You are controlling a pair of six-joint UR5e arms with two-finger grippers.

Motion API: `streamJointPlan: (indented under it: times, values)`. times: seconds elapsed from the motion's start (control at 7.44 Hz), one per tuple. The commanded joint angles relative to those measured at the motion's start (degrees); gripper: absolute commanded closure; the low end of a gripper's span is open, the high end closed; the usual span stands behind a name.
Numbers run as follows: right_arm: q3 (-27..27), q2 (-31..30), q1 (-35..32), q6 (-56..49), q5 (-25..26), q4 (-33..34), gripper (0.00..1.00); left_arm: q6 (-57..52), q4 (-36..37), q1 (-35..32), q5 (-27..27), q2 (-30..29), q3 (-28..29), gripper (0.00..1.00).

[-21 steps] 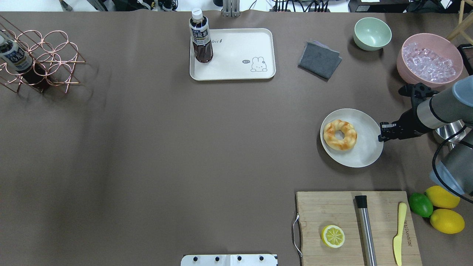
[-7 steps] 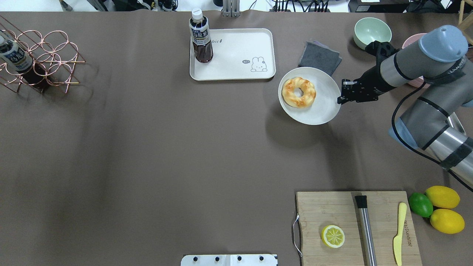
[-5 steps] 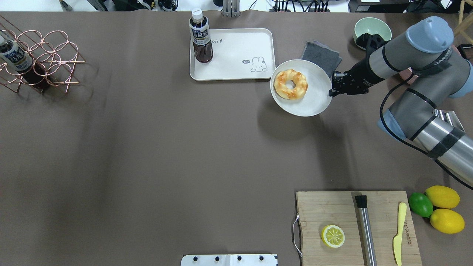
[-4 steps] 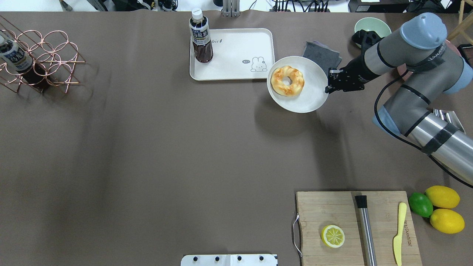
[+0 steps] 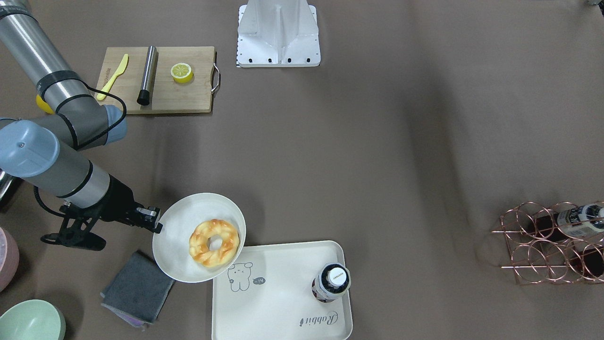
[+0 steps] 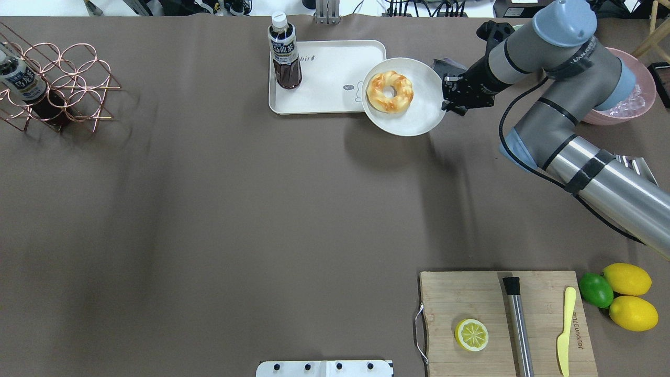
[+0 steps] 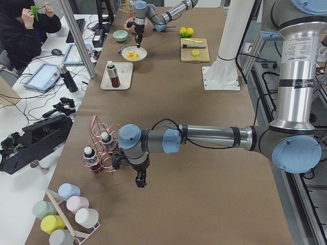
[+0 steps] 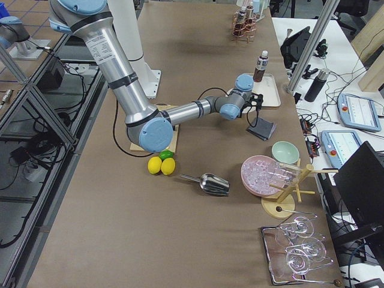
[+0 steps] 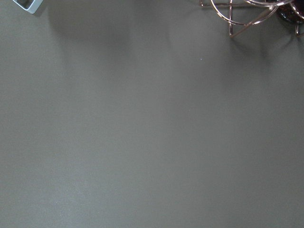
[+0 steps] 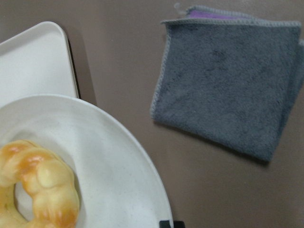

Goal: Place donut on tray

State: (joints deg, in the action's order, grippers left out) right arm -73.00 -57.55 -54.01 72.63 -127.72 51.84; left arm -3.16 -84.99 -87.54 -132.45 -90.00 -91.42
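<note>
Right now the donut [image 6: 390,92] is lying on a round off-white plate [image 6: 419,119], not on the tray [image 6: 330,78]. The plate is hanging above the table, casting a shadow on the brown cover below, and its edge is overlapping the tray corner that carries the bear drawing. One dark drink bottle [image 6: 284,52] is standing upright at the tray's other end, well apart from the plate.

A folded grey cloth [image 5: 137,288] is lying just beside the plate, on the side away from the tray. Two bowls are sitting beyond it, one pale green [image 5: 30,321] and one pink [image 6: 636,102].

The right gripper [image 6: 444,99] is pinching the plate's rim on the side away from the tray, its jaws closing narrowly on that edge and touching nothing else. The left gripper [image 7: 139,179] is hanging over bare table near a copper wire rack [image 6: 68,78]; how far its jaws are standing apart I cannot tell.

Near the robot, one wooden cutting board [image 6: 460,298] is bearing one lemon half [image 6: 471,334], one metal cylinder [image 6: 518,324] and one yellow knife [image 6: 565,330]. Two whole lemons [image 6: 626,279] and one lime [image 6: 595,290] are sitting just beside it.
</note>
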Motion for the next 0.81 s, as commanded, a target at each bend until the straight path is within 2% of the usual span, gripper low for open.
streamJointPlan:
  times: [0.0, 0.4, 0.67]
  values:
    - [3.8, 8.7, -0.1, -0.2, 1.7, 10.3, 1.00, 0.2, 0.0, 0.0, 0.0, -0.1, -0.2, 0.02]
    - [11.4, 14.9, 0.0, 0.1, 2.5, 12.1, 1.00, 0.2, 0.0, 0.0, 0.0, -1.1, -0.1, 0.02]
    - [20.5, 20.4, 0.7, 0.1, 4.1, 8.9, 1.00, 0.2, 0.0, 0.0, 0.0, -1.8, -0.1, 0.02]
